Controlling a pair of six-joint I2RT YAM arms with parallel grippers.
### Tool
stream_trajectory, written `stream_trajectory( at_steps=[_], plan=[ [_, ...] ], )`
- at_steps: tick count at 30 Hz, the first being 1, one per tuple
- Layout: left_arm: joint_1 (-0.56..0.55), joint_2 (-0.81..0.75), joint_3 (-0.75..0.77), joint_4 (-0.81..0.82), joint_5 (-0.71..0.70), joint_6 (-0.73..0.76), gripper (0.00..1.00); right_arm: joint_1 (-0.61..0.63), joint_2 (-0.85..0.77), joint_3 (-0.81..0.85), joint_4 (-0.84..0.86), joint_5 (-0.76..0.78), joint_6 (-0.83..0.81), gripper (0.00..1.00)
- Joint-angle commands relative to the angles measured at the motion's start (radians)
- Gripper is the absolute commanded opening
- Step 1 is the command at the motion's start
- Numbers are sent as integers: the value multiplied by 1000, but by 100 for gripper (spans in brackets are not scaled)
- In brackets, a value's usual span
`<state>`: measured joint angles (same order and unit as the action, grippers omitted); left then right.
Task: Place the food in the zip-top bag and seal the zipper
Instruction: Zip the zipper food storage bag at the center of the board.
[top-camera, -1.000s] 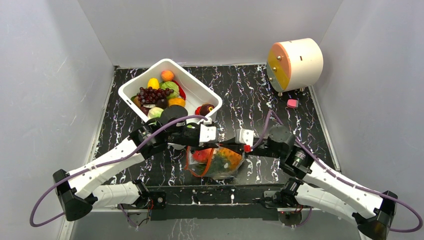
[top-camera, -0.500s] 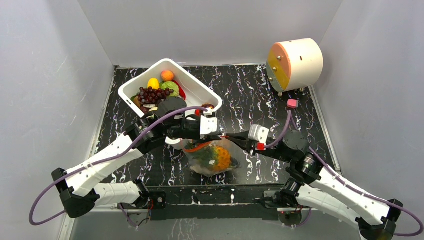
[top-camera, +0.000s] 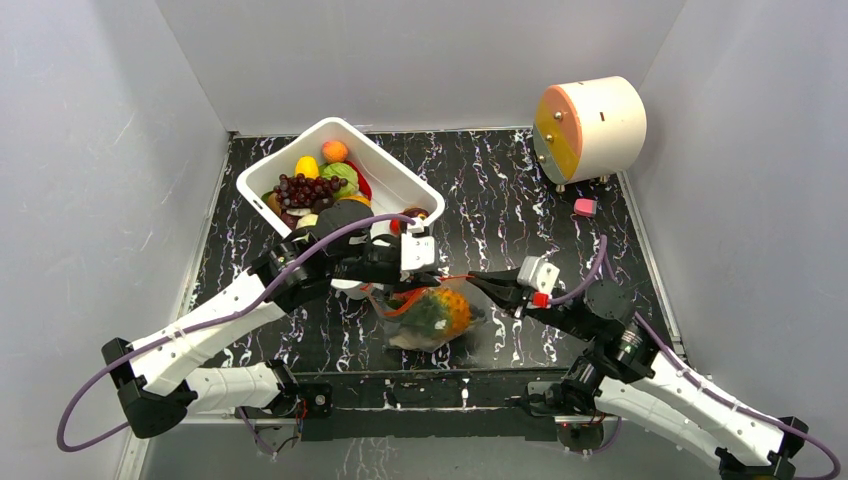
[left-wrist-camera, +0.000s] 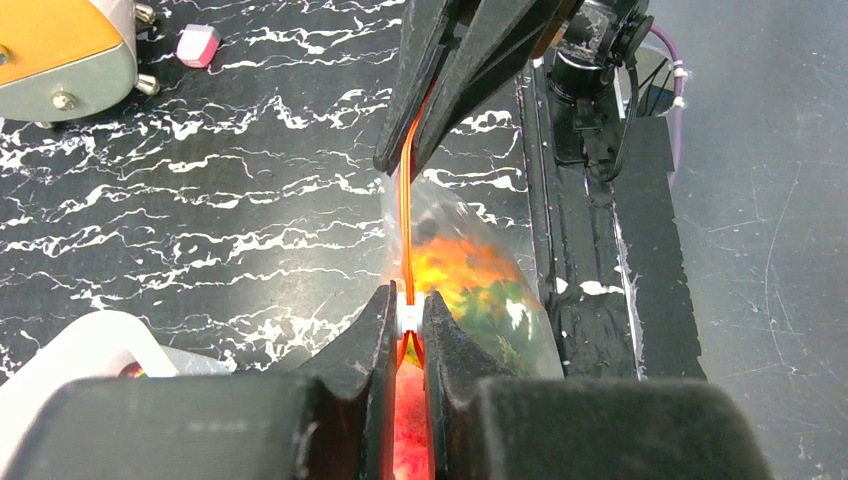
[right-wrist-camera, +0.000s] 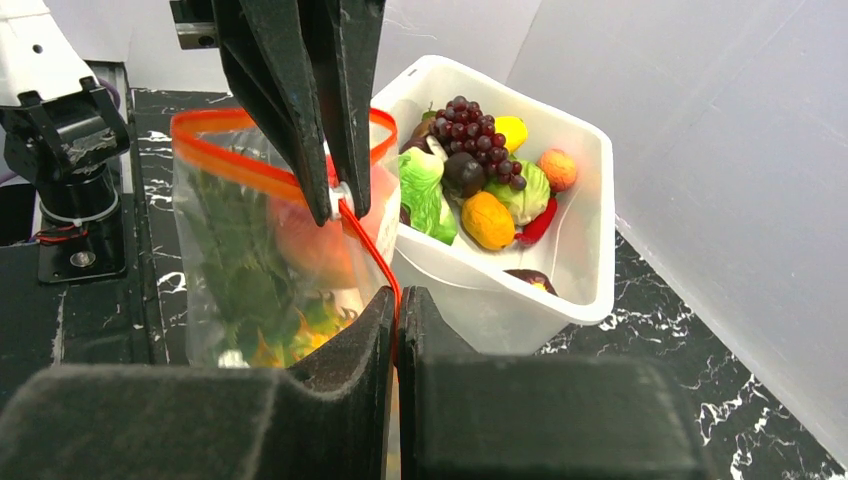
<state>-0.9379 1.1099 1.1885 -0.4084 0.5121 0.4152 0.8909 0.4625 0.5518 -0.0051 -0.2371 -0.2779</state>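
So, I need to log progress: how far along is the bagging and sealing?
Done: some food sits inside the zip-top bag. In hand: the left gripper pinches the white cord stopper and the right gripper the orange drawstring, pulled taut between them. Left: the mouth beyond the left gripper looks open, and grapes and more wait in the white tub.

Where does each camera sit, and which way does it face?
Top external: high behind the robot, looking down on the table; left arm and right arm show.
Left wrist: on the left arm, facing along the drawstring; left end effector shows.
Right wrist: on the right arm, facing the white tub; right end effector shows.
Shared: both wrist views show the zip-top bag.
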Motion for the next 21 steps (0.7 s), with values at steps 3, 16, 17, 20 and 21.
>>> stream_trajectory(
  at_steps=[3,16,17,20,21],
  plan=[
    [9,-51,-12,-92,-54,-21,0,-11,-88,-7,20,177,10,0],
    [10,-87,-20,-153,-107,-13,0,-11,-183,-37,-37,312,52,0],
    [9,-99,-28,-152,-111,-14,0,-11,-189,-41,-40,325,62,0],
    [10,-122,-48,-142,-121,-25,0,-11,-198,-46,-56,338,78,0],
    [9,-129,-50,-146,-122,-26,0,-11,-194,-43,-63,339,80,0]
  ],
)
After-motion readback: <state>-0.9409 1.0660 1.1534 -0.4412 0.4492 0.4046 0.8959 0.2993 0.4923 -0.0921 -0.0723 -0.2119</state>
